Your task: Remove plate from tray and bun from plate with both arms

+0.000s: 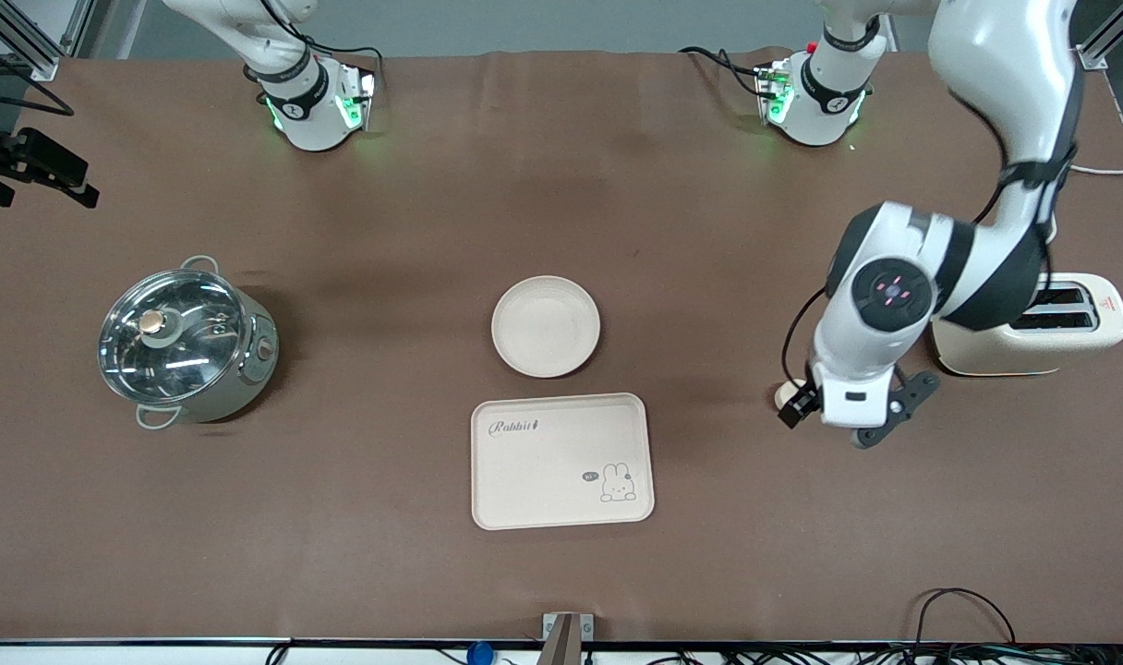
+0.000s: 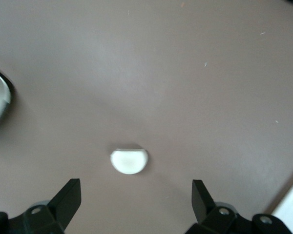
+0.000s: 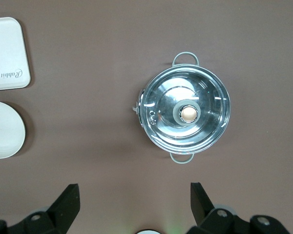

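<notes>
At the right of the front view, the left hand hangs spread wide and empty over the bun, which lies on the brown table beside the toaster. The plate sits at frame centre, touching nothing, just above the rabbit tray. The right hand waits, fingers wide apart and empty, above the lidded pot at the left.

Robot lab — aluminium framing, cables, cloth-covered table.
</notes>
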Robot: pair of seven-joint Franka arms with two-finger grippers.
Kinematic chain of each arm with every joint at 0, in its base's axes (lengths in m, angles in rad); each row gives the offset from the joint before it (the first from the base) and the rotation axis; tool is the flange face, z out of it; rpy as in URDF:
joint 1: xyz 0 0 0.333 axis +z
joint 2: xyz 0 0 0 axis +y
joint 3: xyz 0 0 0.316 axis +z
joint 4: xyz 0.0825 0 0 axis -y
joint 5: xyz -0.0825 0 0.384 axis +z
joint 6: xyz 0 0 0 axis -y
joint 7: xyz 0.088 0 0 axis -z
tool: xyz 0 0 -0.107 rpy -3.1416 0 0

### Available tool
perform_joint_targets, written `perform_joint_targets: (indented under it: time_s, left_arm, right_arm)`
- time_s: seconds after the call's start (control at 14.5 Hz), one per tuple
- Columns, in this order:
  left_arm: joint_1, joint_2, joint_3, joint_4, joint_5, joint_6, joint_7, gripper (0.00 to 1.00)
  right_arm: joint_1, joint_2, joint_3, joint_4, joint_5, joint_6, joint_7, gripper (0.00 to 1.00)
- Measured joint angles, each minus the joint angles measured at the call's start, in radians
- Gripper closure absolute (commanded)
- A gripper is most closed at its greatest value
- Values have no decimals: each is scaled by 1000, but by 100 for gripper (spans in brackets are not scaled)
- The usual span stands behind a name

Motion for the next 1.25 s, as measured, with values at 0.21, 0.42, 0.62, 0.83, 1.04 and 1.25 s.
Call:
perform_joint_targets:
  time_s: [0.21, 0.42, 0.62, 0.83, 1.04, 1.25]
  left_arm:
    - [55, -123, 1, 10, -71, -91, 275, 0]
    - [118, -230, 7, 22, -186, -180, 503, 0]
    - [109, -332, 59, 29, -247, -287, 686, 0]
    - [59, -436, 165, 6, -326, -384, 850, 0]
    - [35, -531, 187, -62, -329, -414, 920, 0]
    - [34, -582, 188, -82, -329, -445, 944, 0]
  right_arm:
    - [0, 0, 0, 0, 0, -3, 0, 0]
    - [0, 2, -1, -1, 0, -7, 0, 0]
    - [0, 2, 0, -1, 0, -7, 0, 0]
    - [0, 2, 1, -1, 0, -8, 0, 0]
    - [0, 2, 1, -1, 0, -8, 0, 0]
    - [0, 3, 1, -1, 0, -9, 0, 0]
